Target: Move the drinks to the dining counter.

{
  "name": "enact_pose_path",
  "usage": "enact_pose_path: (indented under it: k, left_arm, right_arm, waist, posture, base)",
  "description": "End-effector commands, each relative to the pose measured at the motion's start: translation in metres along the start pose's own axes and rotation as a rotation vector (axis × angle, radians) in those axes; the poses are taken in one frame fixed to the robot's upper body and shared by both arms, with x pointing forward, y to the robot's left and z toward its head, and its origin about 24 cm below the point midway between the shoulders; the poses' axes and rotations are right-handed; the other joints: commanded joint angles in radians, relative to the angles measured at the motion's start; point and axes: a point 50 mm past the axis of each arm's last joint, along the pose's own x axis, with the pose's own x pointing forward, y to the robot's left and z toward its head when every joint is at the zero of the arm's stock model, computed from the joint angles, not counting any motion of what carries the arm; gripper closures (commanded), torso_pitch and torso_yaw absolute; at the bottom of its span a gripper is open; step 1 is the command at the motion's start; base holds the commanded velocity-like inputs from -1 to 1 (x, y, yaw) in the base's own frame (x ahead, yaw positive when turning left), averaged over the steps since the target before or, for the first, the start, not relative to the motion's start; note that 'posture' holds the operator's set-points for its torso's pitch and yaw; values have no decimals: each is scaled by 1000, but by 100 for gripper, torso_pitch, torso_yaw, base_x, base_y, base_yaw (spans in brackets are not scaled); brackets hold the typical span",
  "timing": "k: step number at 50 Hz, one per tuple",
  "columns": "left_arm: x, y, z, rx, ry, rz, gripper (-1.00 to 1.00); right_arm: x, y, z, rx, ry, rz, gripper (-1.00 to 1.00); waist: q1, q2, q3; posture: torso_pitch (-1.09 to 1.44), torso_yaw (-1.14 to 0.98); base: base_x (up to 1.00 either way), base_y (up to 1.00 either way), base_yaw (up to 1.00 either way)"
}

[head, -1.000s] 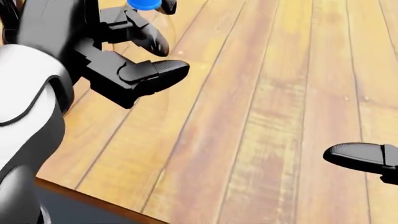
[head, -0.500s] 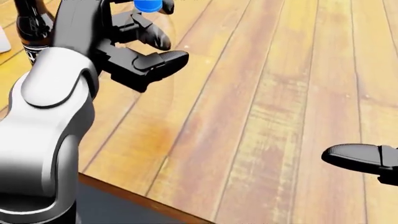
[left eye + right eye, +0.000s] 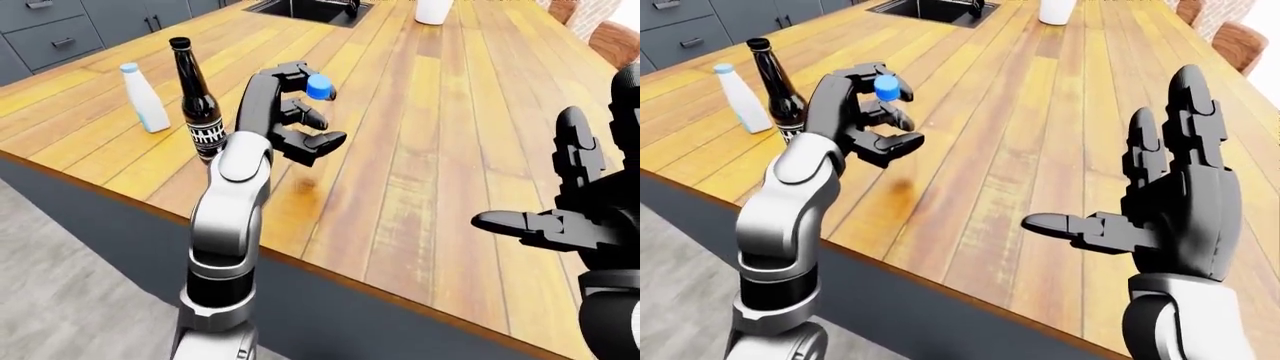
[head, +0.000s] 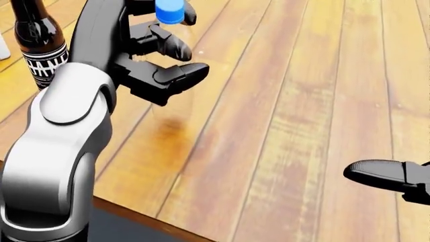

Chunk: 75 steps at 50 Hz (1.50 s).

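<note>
A clear bottle with a blue cap [image 3: 319, 87] stands upright in my left hand [image 3: 305, 124], whose fingers curl round its see-through body above the wooden counter [image 3: 430, 150]. In the head view the cap [image 4: 169, 11] shows at the top, over the dark fingers [image 4: 176, 74]. A dark glass bottle with a label [image 3: 200, 112] stands on the counter just left of that hand. A white bottle with a pale blue cap [image 3: 147, 99] stands further left. My right hand [image 3: 1160, 202] hovers at the right, fingers spread open and holding nothing.
A black sink [image 3: 310, 9] and a white container [image 3: 432, 10] sit at the top of the counter. A brown chair [image 3: 612, 41] shows at the top right. Grey cabinets [image 3: 60, 30] line the top left. The counter's near edge [image 3: 330, 270] runs diagonally below my arms.
The head view has shifted, bringing the dark bottle and more of my left forearm into view. The left hand with the clear bottle sits lower and further right in the picture. The right thumb barely moved.
</note>
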Motion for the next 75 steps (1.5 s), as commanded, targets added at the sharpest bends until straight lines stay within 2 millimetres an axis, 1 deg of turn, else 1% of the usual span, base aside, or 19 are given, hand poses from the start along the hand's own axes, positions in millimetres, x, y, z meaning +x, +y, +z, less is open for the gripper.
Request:
enact_pose_path:
  k: [1, 13, 17, 20, 23, 29, 42, 49, 54, 56, 57, 62, 63, 64, 70, 73, 75]
  left_arm:
    - [-4, 0, 27, 1, -133, -1, 69]
    - [-4, 1, 23, 5, -126, -2, 47]
    - [-4, 1, 22, 5, -125, -3, 45]
    - [-4, 1, 21, 5, -125, -4, 38]
    - [-4, 1, 21, 5, -124, -6, 22]
    - [-4, 2, 22, 3, -128, -9, 10]
    - [-6, 1, 25, 5, -133, -22, -12]
    - [-6, 2, 25, 9, -135, -20, -17]
    - [-8, 2, 24, 11, -135, -23, -33]
    - [-9, 3, 20, 17, -128, -23, -40]
    - [-14, 15, 23, 16, -134, -3, -65]
    - [-18, 19, 23, 17, -133, 4, -82]
    - [-18, 19, 23, 17, -134, 4, -83]
    - [-19, 19, 23, 17, -134, 4, -89]
    - [-22, 22, 22, 14, -137, 11, -98]
    - [-28, 21, 21, 11, -140, 9, -100]
    - [-34, 22, 25, 6, -150, 12, -100]
  right_arm:
    - [0, -1, 9, -7, -67, -2, -100]
    - [-1, -1, 8, -9, -66, -2, -100]
    - [0, -1, 8, -11, -65, -3, -100]
    - [-1, -1, 7, -11, -64, -3, -100]
    - [-1, -1, 7, -12, -62, -5, -100]
    - [-1, -2, 6, -13, -62, -7, -100]
    - [-1, -2, 6, -14, -63, -6, -100]
    - [-1, -2, 5, -14, -64, -7, -100]
    - [-1, -2, 6, -14, -63, -6, -100]
    - [-1, -2, 5, -14, -63, -6, -100]
    - [-1, -1, 5, -15, -65, -4, -100]
    - [0, 0, 7, -15, -67, -2, -100]
    - [0, 0, 7, -15, -67, -1, -100]
    - [0, 0, 7, -15, -67, -2, -100]
    - [-1, -1, 6, -16, -66, -3, -100]
    - [-1, -1, 6, -16, -66, -3, -100]
    - [-1, -2, 6, -17, -68, -2, -100]
  waist:
    - [0, -2, -25]
    - [-1, 1, -25]
    - [-2, 1, -24]
    - [-1, 1, -24]
    - [-1, 1, -24]
    - [-2, 1, -24]
    - [-1, 2, -25]
    - [-1, 2, -24]
    - [-1, 3, -25]
    - [-1, 3, -25]
    - [-1, 3, -25]
    - [-4, 7, -24]
    - [-3, 7, -24]
    - [-3, 7, -25]
    - [-1, 6, -25]
    - [-2, 6, -26]
    - [-2, 7, -25]
  posture:
    - [0, 0]
    - [0, 0]
    - [0, 0]
    - [0, 0]
    - [0, 0]
    - [0, 0]
    - [0, 0]
    - [0, 0]
    - [0, 0]
    - [0, 0]
    - [0, 0]
    - [0, 0]
    - [0, 0]
    - [0, 0]
    - [0, 0]
    - [0, 0]
    - [0, 0]
  base:
    - [0, 0, 0]
    - [0, 0, 0]
    - [0, 0, 0]
    - [0, 0, 0]
    - [0, 0, 0]
    - [0, 0, 0]
    - [0, 0, 0]
    - [0, 0, 0]
    - [0, 0, 0]
    - [0, 0, 0]
    - [0, 0, 0]
    - [0, 0, 0]
    - [0, 0, 0]
    - [0, 0, 0]
    - [0, 0, 0]
    - [0, 0, 0]
    - [0, 0, 0]
